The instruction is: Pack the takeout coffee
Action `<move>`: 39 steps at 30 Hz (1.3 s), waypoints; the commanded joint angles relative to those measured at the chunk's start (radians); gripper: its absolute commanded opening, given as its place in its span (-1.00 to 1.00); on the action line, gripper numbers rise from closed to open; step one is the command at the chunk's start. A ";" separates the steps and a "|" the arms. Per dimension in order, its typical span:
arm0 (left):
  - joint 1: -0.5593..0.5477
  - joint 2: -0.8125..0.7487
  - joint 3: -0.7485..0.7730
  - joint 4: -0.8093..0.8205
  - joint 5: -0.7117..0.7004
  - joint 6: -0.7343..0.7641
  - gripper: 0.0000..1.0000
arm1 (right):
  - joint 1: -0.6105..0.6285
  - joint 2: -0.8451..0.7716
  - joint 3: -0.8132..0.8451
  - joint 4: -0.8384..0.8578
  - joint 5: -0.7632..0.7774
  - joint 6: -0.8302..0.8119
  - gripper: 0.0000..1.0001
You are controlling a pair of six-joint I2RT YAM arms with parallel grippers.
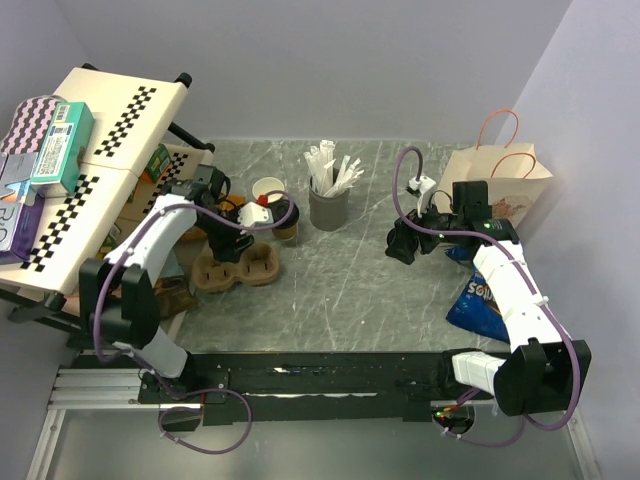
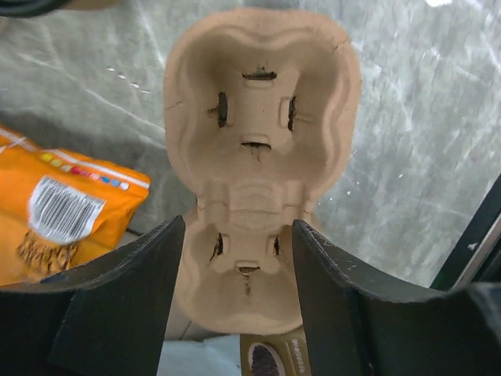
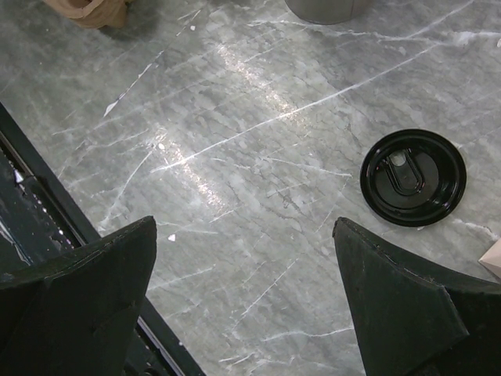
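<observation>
From above, the coffee cup (image 1: pixel 268 190) stands lidded toward the bench's (image 1: pixel 370 300) far left corner, beside the left gripper (image 1: pixel 224 244); we could topple it. Left wrist: wide, empty jaws straddle the carrier (image 2: pixel 258 157), risking a snag. Right wrist: right gripper (image 3: pixel 243 227) gapes empty, lid (image 3: pixel 412 177) off-centre; we might miss.

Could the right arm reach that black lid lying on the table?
Probably yes: the lid lies flat on the table beside the open right claw, with nothing between them.
</observation>
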 commanded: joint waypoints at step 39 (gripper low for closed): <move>0.007 0.059 -0.056 0.025 -0.015 0.083 0.16 | -0.003 -0.012 -0.025 0.029 -0.010 0.001 0.99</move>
